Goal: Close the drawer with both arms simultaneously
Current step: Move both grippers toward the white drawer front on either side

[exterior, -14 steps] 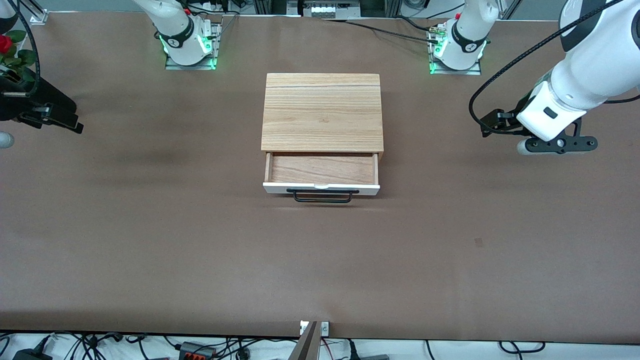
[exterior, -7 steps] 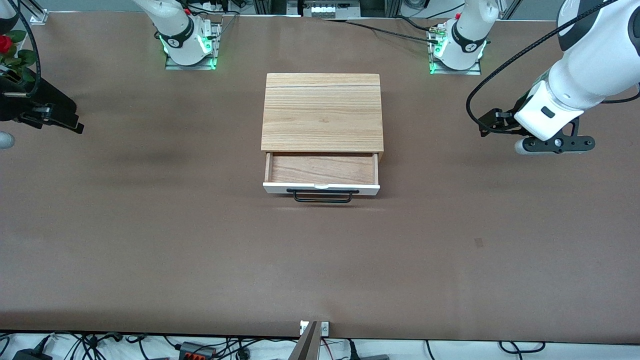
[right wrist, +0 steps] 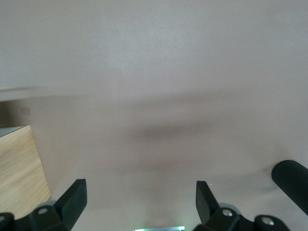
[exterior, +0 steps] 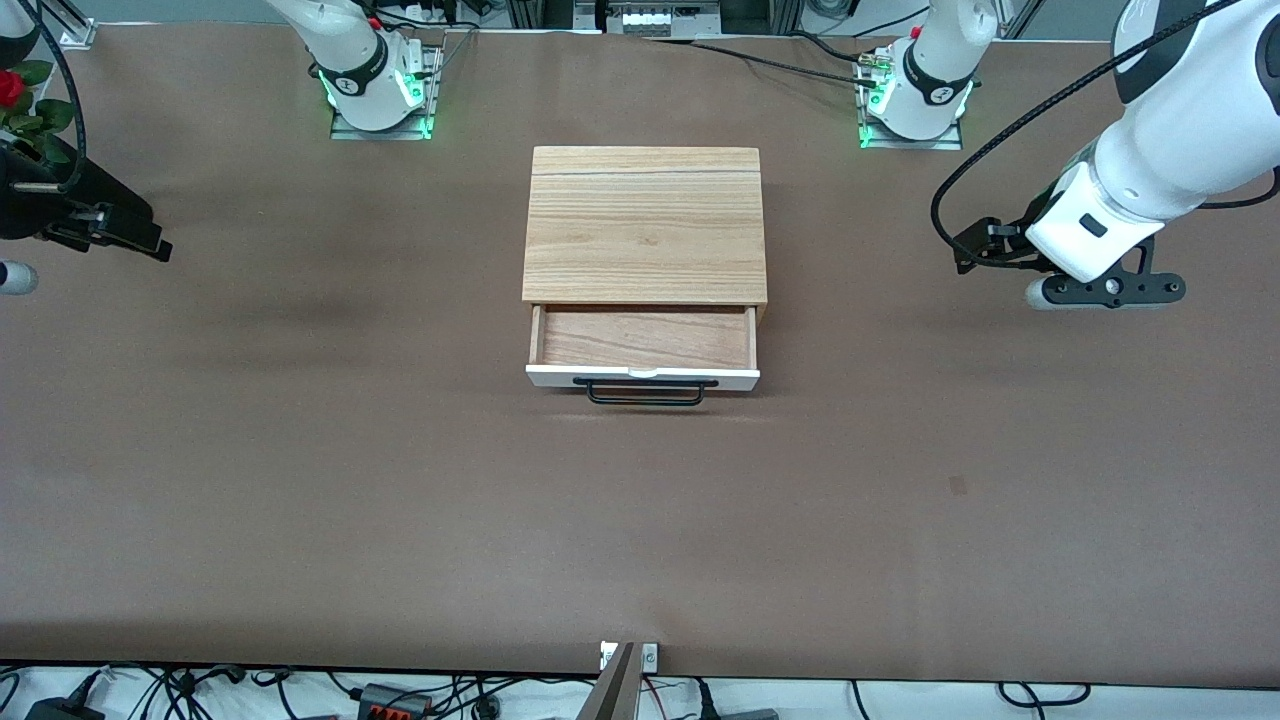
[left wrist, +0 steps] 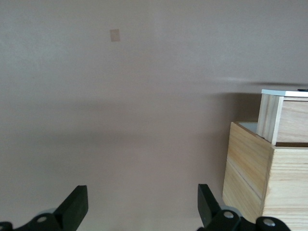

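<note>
Moved: left hand point(exterior: 1000, 250) shifted slightly toward the box point(exterior: 645, 222); right hand point(exterior: 110, 232) barely.
Hands: both spread wide over bare tabletop point(exterior: 400, 500).
Drawer point(exterior: 643, 345): pulled out, mid-tabletop.
Writing: none readable.

The drawer point(exterior: 645, 340) is matt wood grain with a smooth white front, on a matt brown table point(exterior: 300, 480).

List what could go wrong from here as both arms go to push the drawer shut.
1. Both grippers are open and away from the drawer: the left gripper hangs over bare table at its end, the right gripper at the other. Unequal arrival may push one corner of the white front panel first and jam the drawer askew.
2. The black handle juts out; an open finger might snag it.
</note>
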{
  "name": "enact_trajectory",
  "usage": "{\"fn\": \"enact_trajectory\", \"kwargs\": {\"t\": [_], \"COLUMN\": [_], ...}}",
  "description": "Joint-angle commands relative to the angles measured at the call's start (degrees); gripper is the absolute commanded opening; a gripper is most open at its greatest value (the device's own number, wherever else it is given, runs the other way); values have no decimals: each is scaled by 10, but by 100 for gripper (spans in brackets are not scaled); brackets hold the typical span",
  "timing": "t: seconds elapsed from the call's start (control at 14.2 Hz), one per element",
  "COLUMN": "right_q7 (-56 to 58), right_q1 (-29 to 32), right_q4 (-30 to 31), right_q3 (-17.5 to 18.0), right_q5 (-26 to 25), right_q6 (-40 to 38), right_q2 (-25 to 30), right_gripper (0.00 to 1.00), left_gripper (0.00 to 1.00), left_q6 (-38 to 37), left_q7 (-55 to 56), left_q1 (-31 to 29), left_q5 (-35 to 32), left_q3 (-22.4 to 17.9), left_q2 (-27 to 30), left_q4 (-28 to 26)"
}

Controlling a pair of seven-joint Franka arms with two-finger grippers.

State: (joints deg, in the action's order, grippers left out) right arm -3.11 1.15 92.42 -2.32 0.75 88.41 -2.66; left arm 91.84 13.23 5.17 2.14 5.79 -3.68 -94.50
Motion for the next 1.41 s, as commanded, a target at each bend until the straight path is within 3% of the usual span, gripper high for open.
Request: {"fn": "enact_trajectory", "kwargs": {"t": [0.0, 0.35, 0.56, 0.98, 1.34], "right_q7": [-9, -5, -7, -16, -5], "right_q1": [-14, -26, -42, -110, -147], "right_q4": [-8, -32, -33, -37, -37], "right_q3": [0, 0, 0, 1, 1], "right_q5": [7, 8, 8, 15, 152], "right_q6": [-10, 12, 16, 144, 235], "right_q2": [-10, -38, -47, -123, -209], "right_gripper": [100, 100, 100, 100, 100], "left_gripper": [100, 100, 100, 100, 100], "left_q6": [3, 63, 90, 105, 106], "left_q7": [-7, -7, -5, -2, 7], "left_q1": [2, 12, 12, 13, 23], "left_q5": [17, 25, 32, 34, 35], "left_q3": [-1, 0, 25, 42, 67], "left_q2": [-19, -41, -66, -111, -200], "left_q4": [20, 20, 22, 36, 109]}}
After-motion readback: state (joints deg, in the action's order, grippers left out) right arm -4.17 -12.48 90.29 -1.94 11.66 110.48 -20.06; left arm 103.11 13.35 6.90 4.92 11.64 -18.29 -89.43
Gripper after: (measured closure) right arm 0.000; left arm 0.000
